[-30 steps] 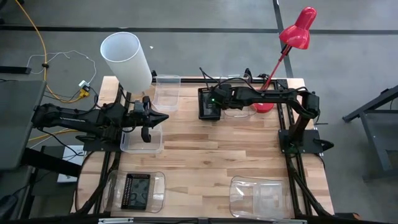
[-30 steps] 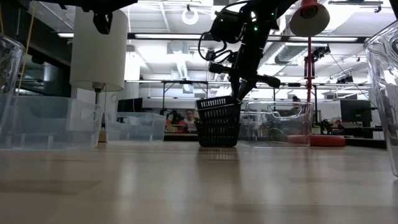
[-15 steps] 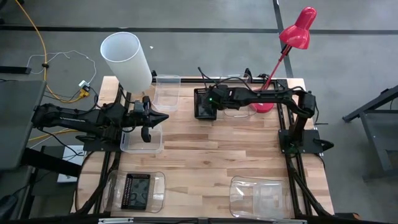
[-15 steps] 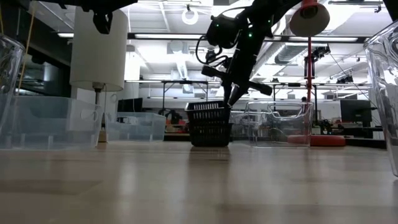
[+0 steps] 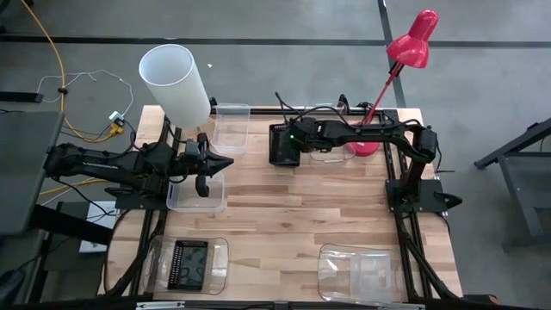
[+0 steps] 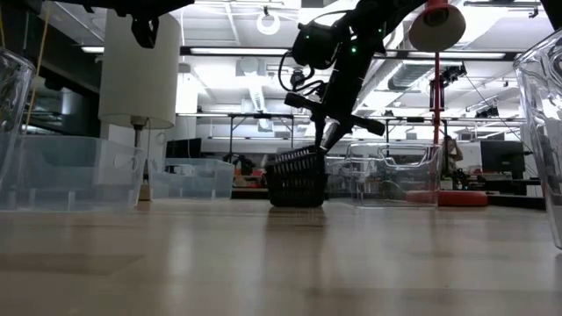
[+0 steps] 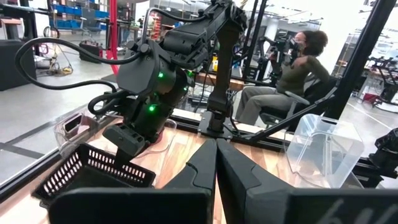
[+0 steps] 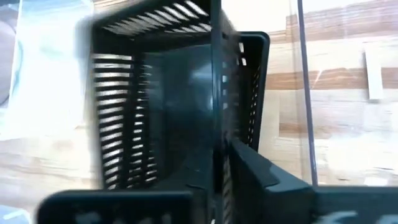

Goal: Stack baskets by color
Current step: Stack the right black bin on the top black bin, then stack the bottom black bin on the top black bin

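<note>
The right gripper [image 5: 288, 142] grips one wall of the black basket [image 5: 281, 145] at upper centre of the high view, fingers astride its rim — the basket sits tilted in another black basket on the table [image 5: 293, 207]. If that edge grip slackens, it may tip or skid. The left gripper [image 5: 207, 162], clenched empty, hangs at the left.

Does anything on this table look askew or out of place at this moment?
Yes: the black basket at the table's far edge sits tilted, one end raised, with the right pincer at its rim. A white lampshade and a red desk lamp stand among the bins.
</note>
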Controlling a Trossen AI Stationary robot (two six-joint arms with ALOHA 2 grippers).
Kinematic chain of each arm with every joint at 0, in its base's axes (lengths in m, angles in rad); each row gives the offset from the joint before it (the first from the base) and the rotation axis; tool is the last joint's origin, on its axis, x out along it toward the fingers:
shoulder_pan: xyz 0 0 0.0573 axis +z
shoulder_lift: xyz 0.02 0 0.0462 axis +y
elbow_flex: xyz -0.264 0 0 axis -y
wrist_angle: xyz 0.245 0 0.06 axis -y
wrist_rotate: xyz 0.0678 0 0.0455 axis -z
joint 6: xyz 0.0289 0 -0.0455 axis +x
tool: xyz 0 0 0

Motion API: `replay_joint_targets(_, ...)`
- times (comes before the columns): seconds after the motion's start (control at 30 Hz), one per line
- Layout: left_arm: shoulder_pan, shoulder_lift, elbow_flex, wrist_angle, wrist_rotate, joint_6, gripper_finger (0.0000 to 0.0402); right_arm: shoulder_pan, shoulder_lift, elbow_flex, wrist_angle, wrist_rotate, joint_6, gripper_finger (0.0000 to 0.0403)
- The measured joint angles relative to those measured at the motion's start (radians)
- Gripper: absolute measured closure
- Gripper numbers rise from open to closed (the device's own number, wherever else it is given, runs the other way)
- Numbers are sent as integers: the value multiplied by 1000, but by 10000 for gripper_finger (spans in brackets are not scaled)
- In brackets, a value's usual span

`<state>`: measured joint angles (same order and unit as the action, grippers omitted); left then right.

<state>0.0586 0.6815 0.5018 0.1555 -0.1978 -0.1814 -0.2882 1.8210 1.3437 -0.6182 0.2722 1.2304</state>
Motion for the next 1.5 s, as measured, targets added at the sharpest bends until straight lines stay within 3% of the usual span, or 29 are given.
replay_joint_targets(0.27, 0, 0, 0, 0, 0, 0, 401, 0, 0, 23, -20, 3, -34, 240)
replay_joint_targets(0.4, 0, 0, 0, 0, 0, 0, 401, 0, 0, 86, -78, 34, -122, 203)
replay_joint_targets(0.57, 0, 0, 0, -1, 0, -2, 401, 25, -1, 187, -194, 34, -377, 186)
replay_joint_targets(0.73, 0, 0, 0, -1, 0, -2, 401, 94, -31, 212, -358, -52, -675, 187)
replay_joint_targets(0.93, 0, 0, 0, 0, -17, 0, 401, 168, -239, -28, -384, -68, -708, 187)
replay_joint_targets(1.1, 0, 0, 0, 0, -20, -3, 401, 237, -536, -308, -128, -90, -546, 187)
replay_joint_targets(1.27, 0, 0, 0, 1, -23, -24, 402, 311, -776, -539, 355, -43, -453, 187)
replay_joint_targets(1.4, 0, 0, 0, 0, -23, -25, 401, 350, -864, -680, 799, 5, -565, 188)
replay_joint_targets(1.5, 0, 0, 0, 0, -23, -25, 401, 365, -881, -732, 934, 9, -726, 188)
